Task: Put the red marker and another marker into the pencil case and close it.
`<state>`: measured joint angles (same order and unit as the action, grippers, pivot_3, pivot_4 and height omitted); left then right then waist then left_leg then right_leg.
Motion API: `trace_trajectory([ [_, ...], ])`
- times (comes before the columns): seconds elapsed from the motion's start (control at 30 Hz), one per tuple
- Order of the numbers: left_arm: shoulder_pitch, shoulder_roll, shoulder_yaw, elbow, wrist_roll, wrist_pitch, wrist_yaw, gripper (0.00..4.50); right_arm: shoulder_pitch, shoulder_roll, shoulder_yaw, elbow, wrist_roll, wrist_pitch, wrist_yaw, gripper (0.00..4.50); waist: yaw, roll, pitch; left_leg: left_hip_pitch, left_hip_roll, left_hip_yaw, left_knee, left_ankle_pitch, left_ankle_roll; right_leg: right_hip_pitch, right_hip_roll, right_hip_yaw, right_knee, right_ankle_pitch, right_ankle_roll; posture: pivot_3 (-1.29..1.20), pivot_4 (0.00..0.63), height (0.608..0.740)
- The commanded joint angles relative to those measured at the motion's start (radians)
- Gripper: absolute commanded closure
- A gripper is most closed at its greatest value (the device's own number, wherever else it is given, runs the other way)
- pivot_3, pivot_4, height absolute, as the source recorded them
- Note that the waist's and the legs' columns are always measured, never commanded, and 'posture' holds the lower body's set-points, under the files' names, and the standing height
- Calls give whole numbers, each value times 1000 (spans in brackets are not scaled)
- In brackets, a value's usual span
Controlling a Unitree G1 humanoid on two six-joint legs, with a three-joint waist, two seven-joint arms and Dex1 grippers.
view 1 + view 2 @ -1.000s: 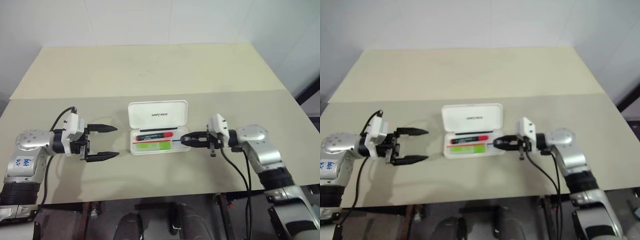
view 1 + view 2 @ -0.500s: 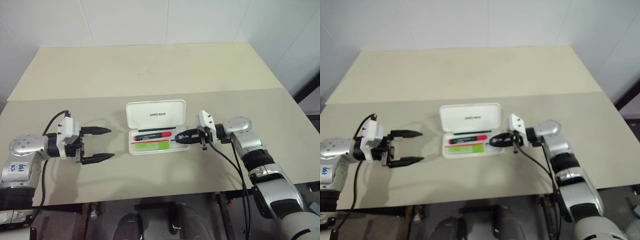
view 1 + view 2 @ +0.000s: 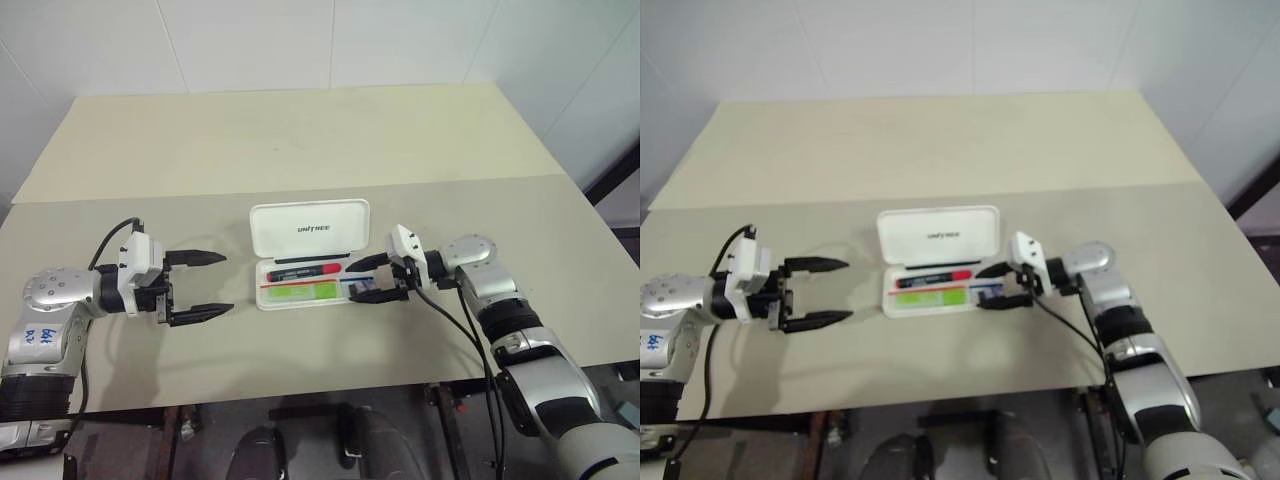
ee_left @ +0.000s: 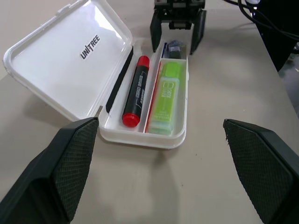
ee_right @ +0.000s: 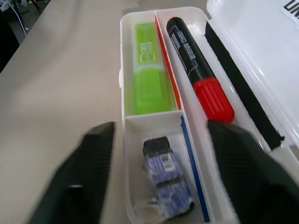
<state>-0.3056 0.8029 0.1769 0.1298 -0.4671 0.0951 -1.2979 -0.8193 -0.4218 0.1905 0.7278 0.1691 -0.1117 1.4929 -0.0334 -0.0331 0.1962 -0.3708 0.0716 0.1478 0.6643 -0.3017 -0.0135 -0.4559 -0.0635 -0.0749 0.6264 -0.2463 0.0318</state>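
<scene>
While both markers lie in the pencil case, my right pincer, fingers apart at its right end, sits nearer the raised lid than my spread left pincer.

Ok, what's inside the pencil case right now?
In the open pencil case: the red marker, the green marker beside it, and a small dark bluish item in the end compartment. Anything beneath them is hidden.

My pencil case looks like glossy white plastic; the red marker and green marker seem smooth plastic, and the table matt beige, perhaps laminate.
</scene>
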Motion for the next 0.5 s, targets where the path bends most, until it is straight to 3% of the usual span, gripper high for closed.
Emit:
trace_trajectory([
  [0.03, -27, -5, 2, -8, 1, -4, 14, 0, -28, -9, -50, -83, 59, 15, 20, 13, 0, 0, 0, 0, 0, 0, 0, 0, 0, 0, 0, 0, 0, 0, 0, 0, 150, 740],
  [0.33, -37, -36, 9, 12, -2, -6, 41, 0, 134, -107, -133, -468, 231, 200, 8, 13, 6, 0, 0, -2, 0, 1, 0, 0, -1, -3, 0, 1, 0, 0, 0, 0, 150, 740],
  [0.5, -83, -63, 40, 83, -13, 5, 96, 0, 314, -189, -229, -667, 322, 251, -37, 13, 9, 0, 0, -3, -2, 0, 0, -2, 3, -4, 0, 0, 0, 0, 0, 0, 150, 740],
])
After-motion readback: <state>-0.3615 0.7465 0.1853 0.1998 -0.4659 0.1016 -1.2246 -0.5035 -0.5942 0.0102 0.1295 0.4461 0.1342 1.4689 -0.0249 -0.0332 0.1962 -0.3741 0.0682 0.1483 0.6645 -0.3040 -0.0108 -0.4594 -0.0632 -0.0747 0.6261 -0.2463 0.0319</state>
